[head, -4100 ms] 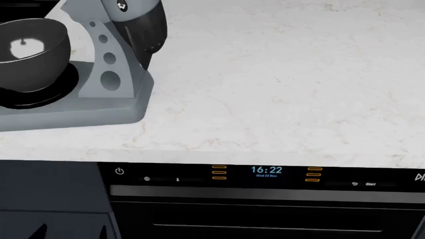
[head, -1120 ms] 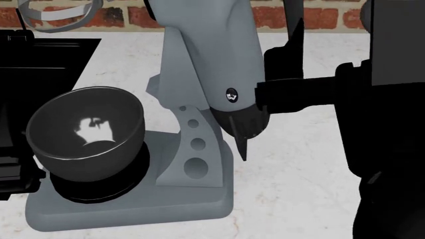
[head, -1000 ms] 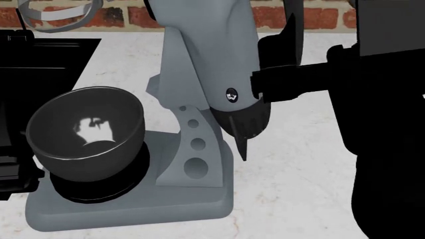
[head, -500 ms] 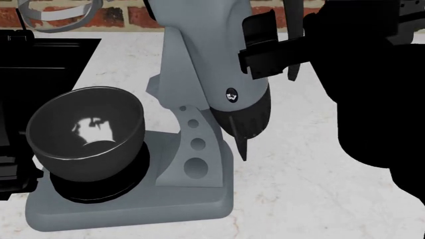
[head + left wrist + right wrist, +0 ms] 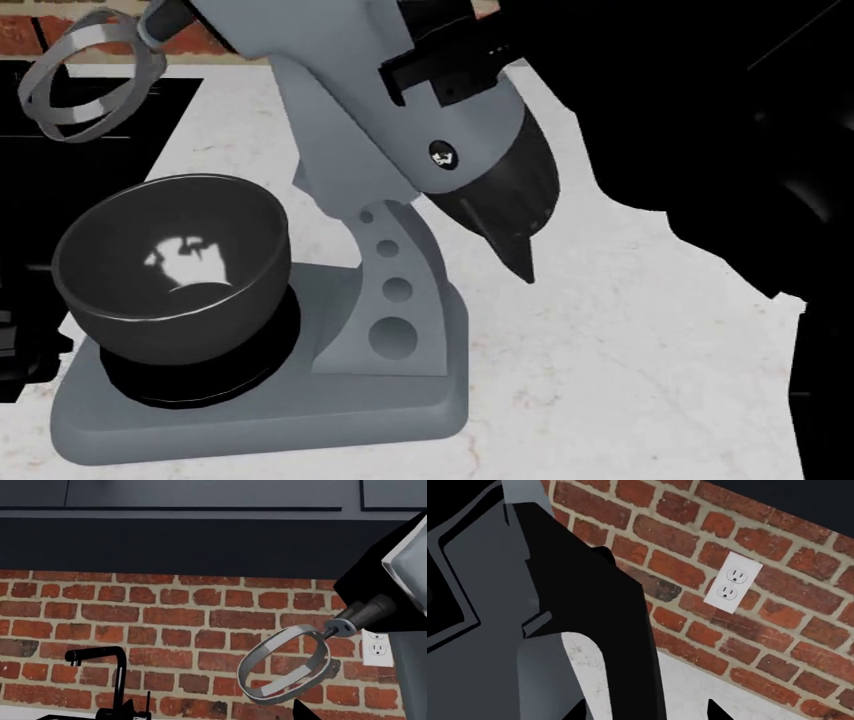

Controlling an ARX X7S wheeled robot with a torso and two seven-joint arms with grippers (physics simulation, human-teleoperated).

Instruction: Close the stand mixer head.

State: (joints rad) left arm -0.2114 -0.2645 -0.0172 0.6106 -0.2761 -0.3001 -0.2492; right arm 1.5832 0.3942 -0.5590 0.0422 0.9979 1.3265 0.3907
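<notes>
The stand mixer head (image 5: 360,70) is tilted up. Its black end cap (image 5: 507,205) points down to the right, below the round logo badge (image 5: 442,153). Its silver whisk (image 5: 78,78) hangs in the air above and left of the dark mixing bowl (image 5: 174,255). My right gripper (image 5: 443,68) lies against the head's upper side, above the badge. In the right wrist view its jaws (image 5: 647,714) stand wide apart with a black part of the mixer (image 5: 620,650) between them. My left gripper (image 5: 213,715) is open and empty, facing the whisk (image 5: 287,667).
The grey base (image 5: 267,425) and neck with four holes (image 5: 394,290) stand on the white marble counter (image 5: 614,380). A brick wall (image 5: 133,615), a black faucet (image 5: 117,677) and a wall outlet (image 5: 732,582) lie behind. My right arm (image 5: 721,150) fills the head view's right side.
The right gripper has moved up and left along the mixer head. The head has tipped: the whisk sits lower and the end cap higher than before.
</notes>
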